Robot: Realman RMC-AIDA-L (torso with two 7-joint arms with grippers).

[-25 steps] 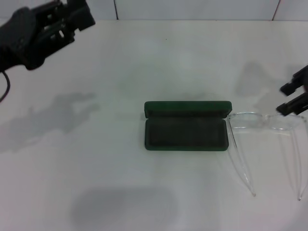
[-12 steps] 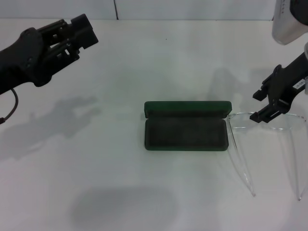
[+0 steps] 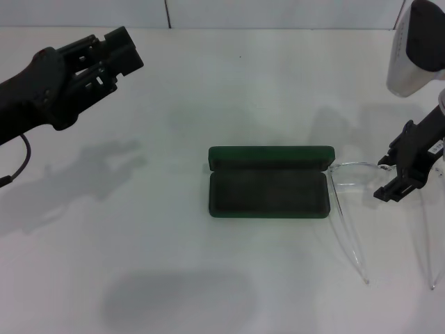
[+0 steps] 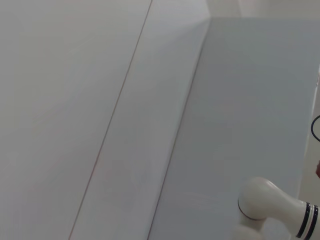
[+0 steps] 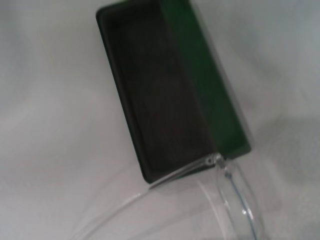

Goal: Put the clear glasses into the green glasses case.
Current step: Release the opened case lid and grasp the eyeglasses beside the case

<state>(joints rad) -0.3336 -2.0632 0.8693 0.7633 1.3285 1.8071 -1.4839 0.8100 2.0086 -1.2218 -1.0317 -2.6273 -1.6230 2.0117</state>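
— How is the left gripper posed?
— It is held raised over the far left of the worktop, well apart from everything. Its fingers are partly open, and nothing is seen in them.

— Where is the green glasses case found?
— At the middle of the worktop, lid open, lining exposed.

— And the clear glasses?
— They are laid just to the right of the case, arms unfolded.

— And the right gripper?
— It is lowered over the glasses' front. Its fingers are partly open and do not have the frame.
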